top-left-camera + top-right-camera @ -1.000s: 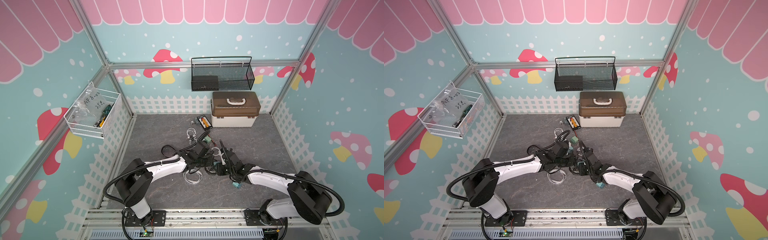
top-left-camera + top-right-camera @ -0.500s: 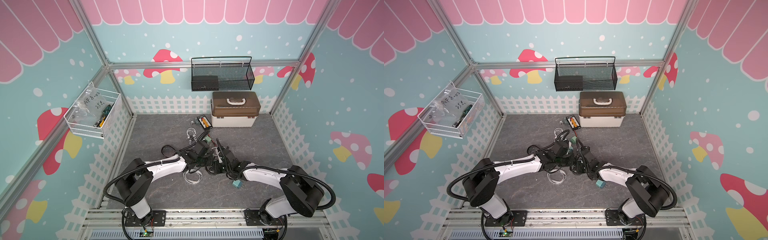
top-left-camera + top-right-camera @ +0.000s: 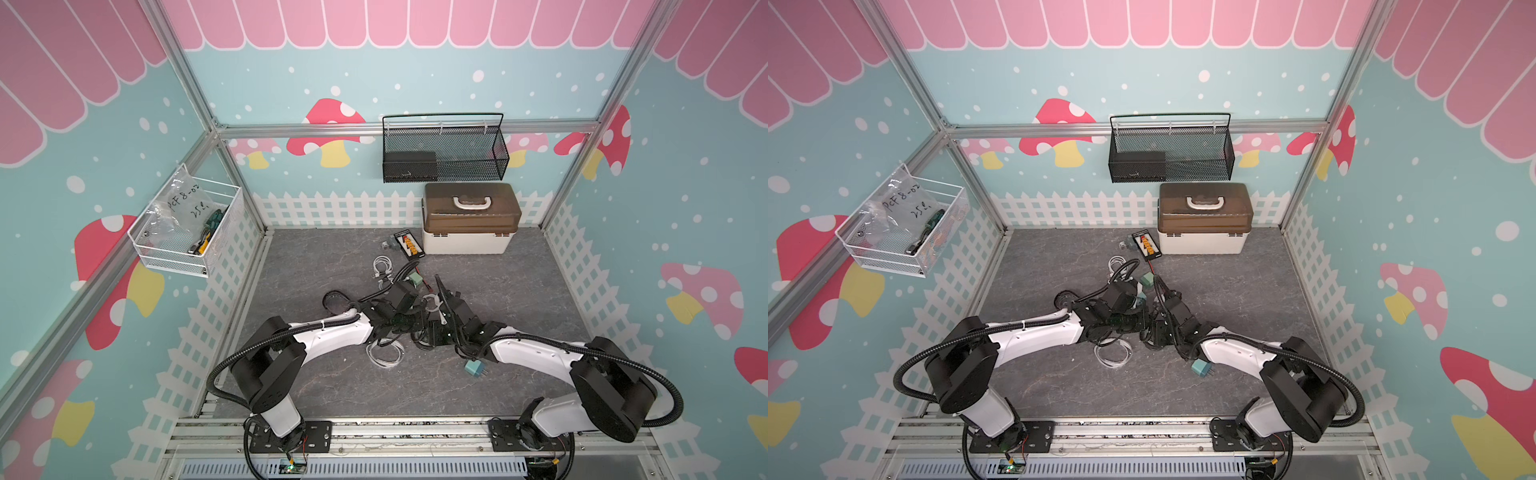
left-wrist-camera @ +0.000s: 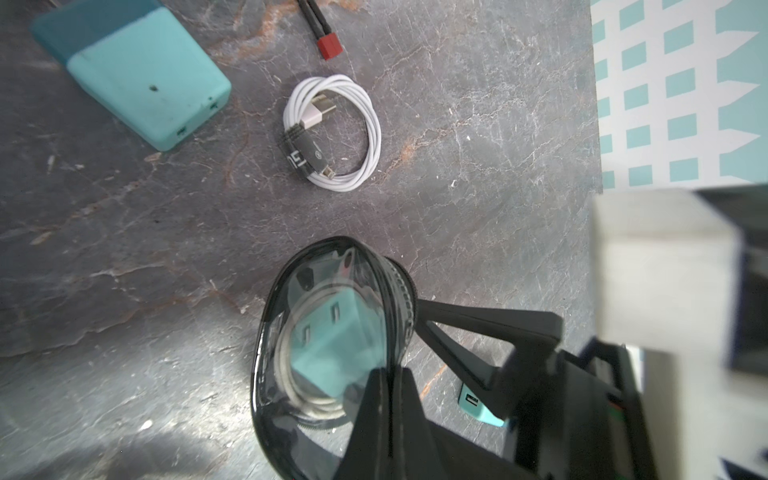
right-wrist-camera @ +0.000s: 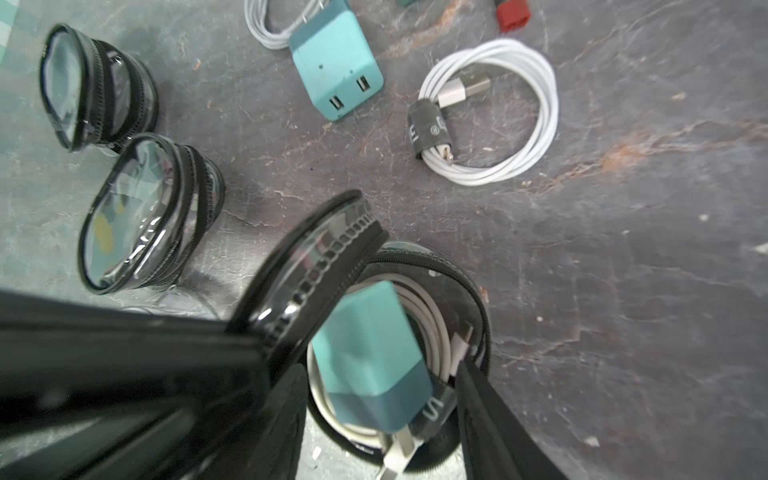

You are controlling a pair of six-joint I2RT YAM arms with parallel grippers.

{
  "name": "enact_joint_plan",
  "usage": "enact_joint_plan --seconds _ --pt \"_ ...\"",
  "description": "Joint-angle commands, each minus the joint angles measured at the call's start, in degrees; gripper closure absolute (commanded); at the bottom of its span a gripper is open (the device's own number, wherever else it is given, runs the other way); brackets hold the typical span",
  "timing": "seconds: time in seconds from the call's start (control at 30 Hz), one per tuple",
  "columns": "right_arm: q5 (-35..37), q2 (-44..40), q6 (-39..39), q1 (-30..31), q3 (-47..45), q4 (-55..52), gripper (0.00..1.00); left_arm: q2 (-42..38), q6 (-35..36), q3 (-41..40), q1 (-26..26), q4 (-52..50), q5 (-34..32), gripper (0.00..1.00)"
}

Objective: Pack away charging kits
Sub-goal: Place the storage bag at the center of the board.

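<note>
Open mat (image 3: 519,291) spreads rightward to the fence (image 3: 577,266). The left gripper (image 4: 388,386) pinches the pouch (image 4: 270,332) rim. The right gripper (image 5: 365,361) stands parted around the teal adapter (image 5: 365,328) inside, apparently not touching it.

The tabletop (image 4: 457,208) is veined grey with rust streaks; the plug adapter (image 5: 336,70) is coloured in two teals; the cable coil (image 5: 546,104) is white, banded black; the pouch (image 5: 303,266) is clear, edged black.

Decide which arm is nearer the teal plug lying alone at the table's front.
Right. The plug lies just beside the right arm, by its forearm. The left arm is farther off, on the other side of the white coil.
</note>
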Motion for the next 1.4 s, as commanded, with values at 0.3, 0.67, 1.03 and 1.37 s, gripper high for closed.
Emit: enact_joint_plan --seconds 0.3,0.67,1.03,1.37 --pt "10.68 -7.07 1.02 -0.76 -3.5 -6.11 0.59 0.49 -1.49 -0.42 -0.13 1.26 -0.28 1.0" --pt "3.86 2.41 1.28 0.68 -0.41 -0.93 0.72 0.88 -1.67 -0.33 -0.21 1.83 0.18 1.0" --pt "6.1 3.59 0.53 0.64 0.32 -1.93 0.78 0.34 -1.06 -0.86 -0.39 2.76 1.19 0.86" --pt "4.43 -8.26 -1.5 -5.84 -4.73 -4.7 0.64 -8.87 0.22 -6.47 0.21 1.85 -5.15 0.45"
